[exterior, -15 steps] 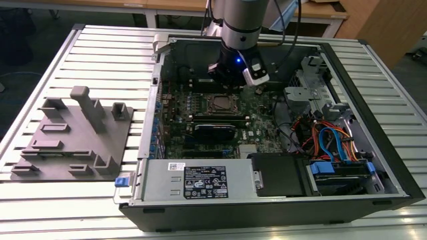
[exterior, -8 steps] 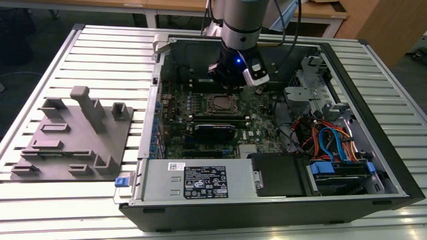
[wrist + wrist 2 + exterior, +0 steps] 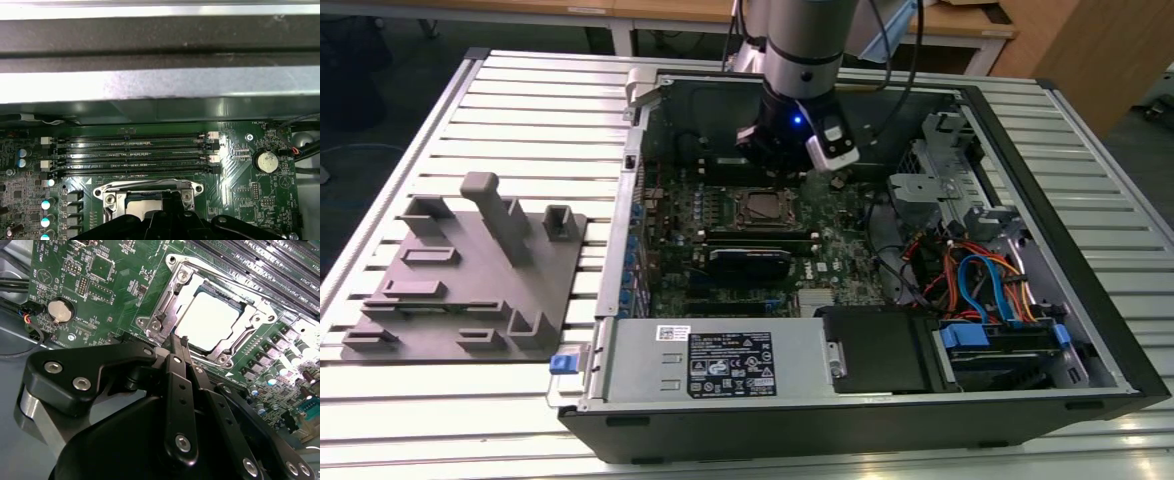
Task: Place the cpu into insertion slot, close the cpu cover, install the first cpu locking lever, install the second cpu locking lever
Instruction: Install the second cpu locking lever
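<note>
The arm drops straight down from the upper middle of the exterior view into the open computer case (image 3: 1067, 330) on the slatted worktop (image 3: 520, 90), its pincer (image 3: 178, 341) poised just behind the insertion slot (image 3: 759, 207). In the second wrist view the 2 fingers (image 3: 174, 347) are pressed together, clenched on nothing, their tips at the edge of the cpu cover (image 3: 172, 300). That view shows the cpu (image 3: 209, 320) lying flat in the socket with the silvery frame around it. The first wrist view shows 4 memory slots (image 3: 130, 152) and a coin battery (image 3: 266, 161); the pincer's black body cuts off most of the socket there. A grey fixture plate (image 3: 467, 275) sits at the exterior view's left.
</note>
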### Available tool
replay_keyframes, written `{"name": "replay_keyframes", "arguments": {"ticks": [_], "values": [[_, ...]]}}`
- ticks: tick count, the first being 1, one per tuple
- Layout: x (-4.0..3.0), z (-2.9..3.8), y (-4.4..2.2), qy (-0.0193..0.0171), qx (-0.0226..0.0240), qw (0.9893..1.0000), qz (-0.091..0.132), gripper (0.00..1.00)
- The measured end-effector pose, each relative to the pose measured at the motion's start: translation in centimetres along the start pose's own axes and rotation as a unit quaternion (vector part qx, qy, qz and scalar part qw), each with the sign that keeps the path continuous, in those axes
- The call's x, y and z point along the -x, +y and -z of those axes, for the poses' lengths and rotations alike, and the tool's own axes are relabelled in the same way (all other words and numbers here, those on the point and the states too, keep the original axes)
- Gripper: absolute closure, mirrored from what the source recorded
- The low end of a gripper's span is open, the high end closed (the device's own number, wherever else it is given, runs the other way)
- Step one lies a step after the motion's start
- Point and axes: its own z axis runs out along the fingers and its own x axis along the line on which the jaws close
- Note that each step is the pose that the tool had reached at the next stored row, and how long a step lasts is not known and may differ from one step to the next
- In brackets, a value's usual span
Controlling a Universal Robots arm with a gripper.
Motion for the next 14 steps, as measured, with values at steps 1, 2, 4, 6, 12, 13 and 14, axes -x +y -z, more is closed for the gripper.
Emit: {"name": "replay_keyframes", "arguments": {"ticks": [1, 2, 4, 6, 12, 13, 14], "values": [[0.0, 0.03, 0.0, 0.0, 0.0, 1.0, 0.0, 0.9], [0.0, 0.02, 0.01, -0.0001, 0.0001, 1.0, 0.0, 0.9], [0.0, 0.03, 0.01, 0.0, 0.0001, 1.0, 0.0, 0.9], [0.0, 0.04, -0.02, 0.0001, -0.0001, 1.0, 0.0, 0.9], [0.01, 0.06, -0.17, 0.0, 0.0, 1.0, 0.0, 0.9], [0.01, 0.06, -0.2, 0.0, 0.0, 1.0, 0.0, 0.9], [0.01, 0.06, -0.22, 0.0, 0.0, 1.0, 0.0, 0.9]]}}
